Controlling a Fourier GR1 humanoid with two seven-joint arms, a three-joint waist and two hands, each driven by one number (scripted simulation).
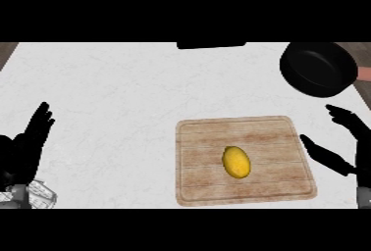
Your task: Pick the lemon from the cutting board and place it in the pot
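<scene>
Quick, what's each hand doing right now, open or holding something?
Left hand: open, fingers straight, holding nothing.
Right hand: open, holding nothing; the yellow oval lemon lies on the wooden cutting board.

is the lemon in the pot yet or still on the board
Still on the board. The lemon lies near the middle of the cutting board, untouched by either robot hand; the pot sits apart, beyond the board's far right corner.

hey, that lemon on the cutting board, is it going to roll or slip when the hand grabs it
The lemon is a smooth oval lying on its side on the flat cutting board, so a nudge could probably roll it sideways. Its rounded skin may slip between fingers. It looks rigid, unlikely to deform.
</scene>
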